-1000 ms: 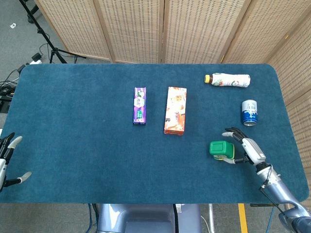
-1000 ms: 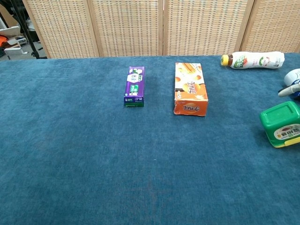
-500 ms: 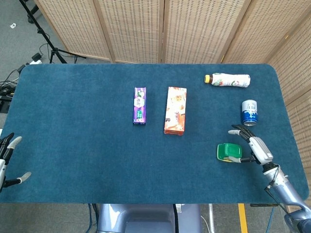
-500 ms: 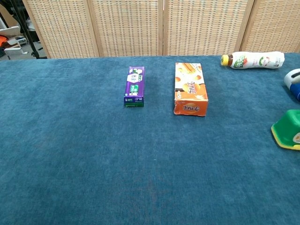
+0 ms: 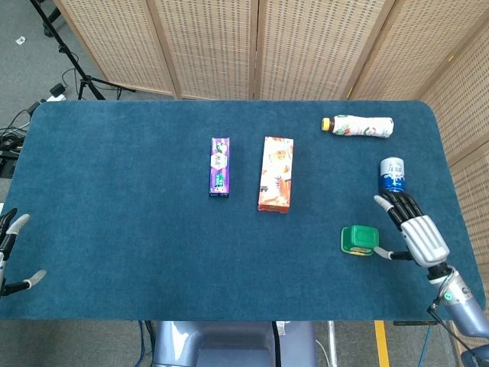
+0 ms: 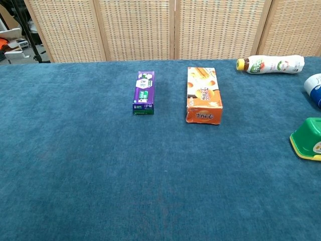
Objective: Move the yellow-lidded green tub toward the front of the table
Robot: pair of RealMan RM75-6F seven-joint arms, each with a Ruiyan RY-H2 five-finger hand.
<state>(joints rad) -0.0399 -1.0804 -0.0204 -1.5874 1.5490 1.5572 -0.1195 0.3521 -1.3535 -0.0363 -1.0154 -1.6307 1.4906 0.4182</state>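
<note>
Woven cane screens stand behind the blue felt-covered table, and on that cloth your small green plastic tub with the yellow lid sits near the right edge, toward the front, resting lid-down with the yellow rim against the felt. In the chest view it shows only partly at the right border.

Your right hand is just beside the tub on its outer side, fingers spread and holding nothing; whether the thumb tip touches the tub's side you cannot tell. Your left hand hangs at the front left corner, fingers apart and empty, well away from everything.

Judge the tub as light, rigid and smooth-walled: it should slide readily on the felt but could slip or tip under a lopsided pinch. Take it across its two opposite side walls, low down, thumb on one and fingers on the other, rather than by the top.

Mind the blue and white drink can lying behind the hand, and the white bottle lying on its side farther back. The orange carton and purple box lie well apart at mid-table.
</note>
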